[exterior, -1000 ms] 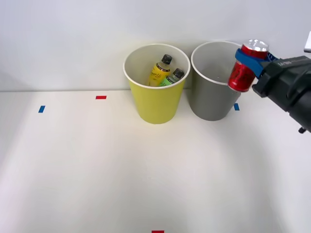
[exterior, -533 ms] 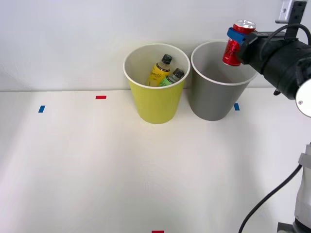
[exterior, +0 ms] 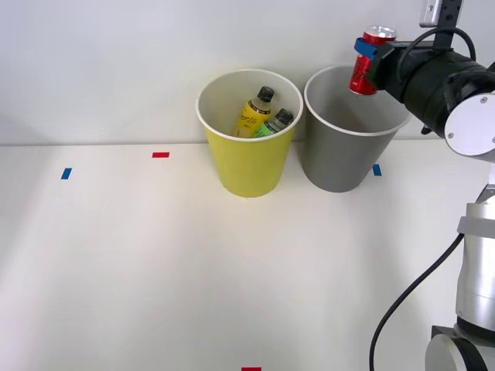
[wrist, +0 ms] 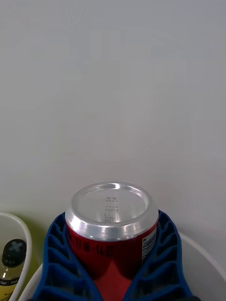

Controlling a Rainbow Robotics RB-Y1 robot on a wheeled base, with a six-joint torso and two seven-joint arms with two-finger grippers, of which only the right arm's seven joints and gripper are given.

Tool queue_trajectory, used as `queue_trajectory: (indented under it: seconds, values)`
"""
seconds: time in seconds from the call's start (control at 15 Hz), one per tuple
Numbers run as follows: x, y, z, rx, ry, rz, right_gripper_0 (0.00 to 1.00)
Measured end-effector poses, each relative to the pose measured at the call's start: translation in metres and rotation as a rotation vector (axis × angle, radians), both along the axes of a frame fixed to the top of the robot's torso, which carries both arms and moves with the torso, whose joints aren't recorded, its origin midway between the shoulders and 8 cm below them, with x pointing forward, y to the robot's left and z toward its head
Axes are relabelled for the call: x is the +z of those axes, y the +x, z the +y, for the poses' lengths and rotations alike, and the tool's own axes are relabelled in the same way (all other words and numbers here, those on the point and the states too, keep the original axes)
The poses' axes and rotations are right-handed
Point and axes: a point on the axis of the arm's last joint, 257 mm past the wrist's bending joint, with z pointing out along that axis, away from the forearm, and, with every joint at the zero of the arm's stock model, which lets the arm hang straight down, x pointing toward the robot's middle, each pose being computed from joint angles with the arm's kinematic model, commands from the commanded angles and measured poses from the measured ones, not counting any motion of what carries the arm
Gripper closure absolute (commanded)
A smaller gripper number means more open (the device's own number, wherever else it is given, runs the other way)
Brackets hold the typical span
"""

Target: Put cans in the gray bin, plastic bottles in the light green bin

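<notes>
A small red can (exterior: 365, 68) with a silver end hangs in the air over the far right part of the gray bin (exterior: 344, 147), above its rim. My right gripper (exterior: 366, 60) is shut on it, blue ribbed fingers (wrist: 56, 256) clasping both sides of the can (wrist: 112, 230). Left of the gray bin stands the light green bin (exterior: 247, 158), with a yellow bottle (exterior: 254, 113) and a green-labelled bottle (exterior: 274, 124) leaning inside it. In the wrist view the yellow bottle's dark cap (wrist: 14, 248) shows beside the can, and the gray bin's rim (wrist: 207, 256) curves behind it.
Both bins stand side by side at the table's far edge against a white wall. Small tape marks lie on the table: blue (exterior: 66, 173), red (exterior: 160, 154), blue (exterior: 376, 170) by the gray bin, and red (exterior: 250, 369) at the front edge.
My right arm has carried the can left and away, from beside the gray bin's right wall to over the bin.
</notes>
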Motion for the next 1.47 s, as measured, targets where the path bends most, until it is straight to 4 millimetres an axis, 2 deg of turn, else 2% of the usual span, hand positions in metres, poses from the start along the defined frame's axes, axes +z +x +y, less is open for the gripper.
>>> queue_trajectory:
  seconds: [0.4,0.73,0.8,0.87,0.93,1.47]
  values:
    - [0.006,0.001,0.007,0.011,-0.017,-0.009,1.0]
    - [0.002,0.003,0.012,0.02,-0.043,-0.002,1.0]
    - [0.001,0.005,0.013,0.021,-0.043,0.004,0.7]
    - [0.001,0.005,0.013,0.022,-0.042,0.005,0.3]
    - [0.0,0.005,0.014,0.023,-0.041,0.006,0.0]
    - [0.005,0.005,0.017,0.031,-0.03,-0.011,0.0]
